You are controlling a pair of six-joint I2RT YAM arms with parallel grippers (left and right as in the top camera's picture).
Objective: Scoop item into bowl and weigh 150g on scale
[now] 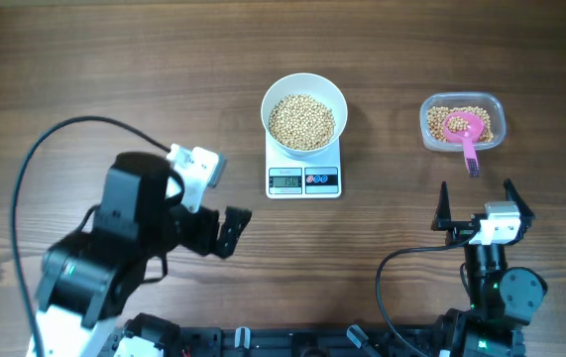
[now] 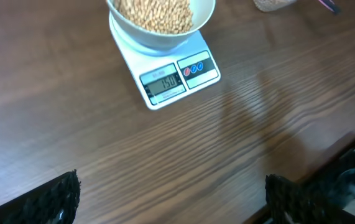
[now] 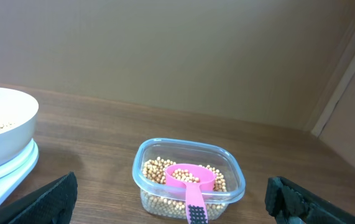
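Observation:
The white bowl [image 1: 304, 89] stands on the white scale [image 1: 303, 179] at the table's middle back, filled with tan beans [image 1: 301, 121]. In the left wrist view the scale [image 2: 172, 79] shows digits on its display under the bowl [image 2: 165, 34]. A clear tub [image 1: 463, 121] at the back right holds more beans and a pink scoop [image 1: 465, 131], also seen in the right wrist view as the scoop [image 3: 191, 179] lying in the tub [image 3: 188, 178]. My left gripper [image 1: 228, 230] is open, left of and nearer than the scale. My right gripper [image 1: 479, 206] is open, in front of the tub, holding nothing.
The scoop's handle [image 1: 471, 162] sticks out over the tub's near rim toward my right gripper. A black cable [image 1: 59, 139] loops over the left of the wooden table [image 1: 382, 228]. A wall rises behind the table in the right wrist view.

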